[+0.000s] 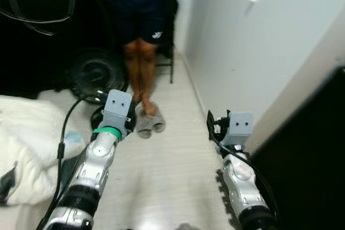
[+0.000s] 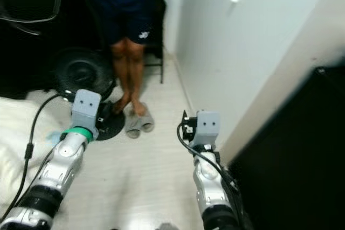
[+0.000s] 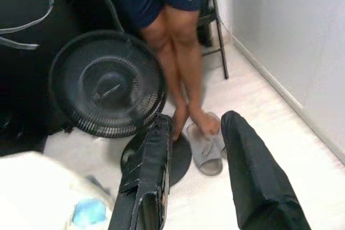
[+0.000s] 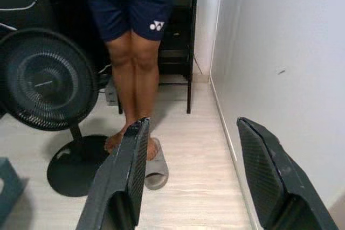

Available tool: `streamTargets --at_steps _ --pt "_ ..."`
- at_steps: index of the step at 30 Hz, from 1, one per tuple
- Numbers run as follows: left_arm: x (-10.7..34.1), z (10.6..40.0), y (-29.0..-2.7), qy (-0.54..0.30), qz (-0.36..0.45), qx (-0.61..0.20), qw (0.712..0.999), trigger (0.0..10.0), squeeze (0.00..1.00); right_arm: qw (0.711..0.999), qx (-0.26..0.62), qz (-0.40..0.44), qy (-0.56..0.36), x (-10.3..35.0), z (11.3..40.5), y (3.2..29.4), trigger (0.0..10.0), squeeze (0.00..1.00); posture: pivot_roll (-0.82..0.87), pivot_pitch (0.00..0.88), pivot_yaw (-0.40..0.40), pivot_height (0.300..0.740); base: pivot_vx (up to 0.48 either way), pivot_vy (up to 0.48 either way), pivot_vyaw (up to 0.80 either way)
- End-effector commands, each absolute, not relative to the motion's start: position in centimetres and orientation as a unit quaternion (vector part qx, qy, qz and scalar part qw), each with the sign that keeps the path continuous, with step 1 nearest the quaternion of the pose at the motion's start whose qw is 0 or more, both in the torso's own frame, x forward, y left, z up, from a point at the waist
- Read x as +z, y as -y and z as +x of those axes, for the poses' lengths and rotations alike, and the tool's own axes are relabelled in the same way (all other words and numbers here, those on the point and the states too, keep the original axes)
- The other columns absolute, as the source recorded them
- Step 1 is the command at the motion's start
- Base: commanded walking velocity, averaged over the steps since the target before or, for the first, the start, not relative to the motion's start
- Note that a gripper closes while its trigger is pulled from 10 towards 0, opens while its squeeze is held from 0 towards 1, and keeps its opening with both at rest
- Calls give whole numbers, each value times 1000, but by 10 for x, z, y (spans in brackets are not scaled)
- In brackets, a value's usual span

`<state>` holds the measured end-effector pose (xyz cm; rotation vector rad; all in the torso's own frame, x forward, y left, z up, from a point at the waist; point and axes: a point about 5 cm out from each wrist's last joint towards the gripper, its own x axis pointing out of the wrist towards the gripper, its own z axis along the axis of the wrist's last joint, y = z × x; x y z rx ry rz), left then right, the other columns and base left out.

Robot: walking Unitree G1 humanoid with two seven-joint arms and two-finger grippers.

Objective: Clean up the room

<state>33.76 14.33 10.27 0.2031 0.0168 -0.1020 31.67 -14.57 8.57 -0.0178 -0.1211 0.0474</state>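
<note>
Both grippers, left [image 3: 194, 187] and right [image 4: 199, 181], are hovering spread and empty over the floor [image 1: 172, 176], so, with slippers [image 1: 150, 122] ahead under a person [image 1: 141, 20], approaching slowly is probably wisest.

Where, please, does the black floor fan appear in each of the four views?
Left eye view: the fan stands upper left, beyond the left arm.
Right eye view: upper left, above the left wrist.
Left wrist view: left of centre, past the left gripper and its open fingers.
Right wrist view: at the left edge.
Shared landmark: the grey slippers at the person's feet, beside the fan's base.
</note>
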Motion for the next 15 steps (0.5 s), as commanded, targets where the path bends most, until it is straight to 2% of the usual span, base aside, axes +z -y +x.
streamTargets --at_steps 1,15 --pt "103 337 -141 -8 106 -57 993 10000 0 999 17 -8 48 80 314 149 10000 0 -37 42 33 740 -401 0 0" --pt "103 338 -141 -8 107 -56 993 10000 0 999 17 -9 44 78 313 148 10000 0 -36 43 33 740 -397 0 0"
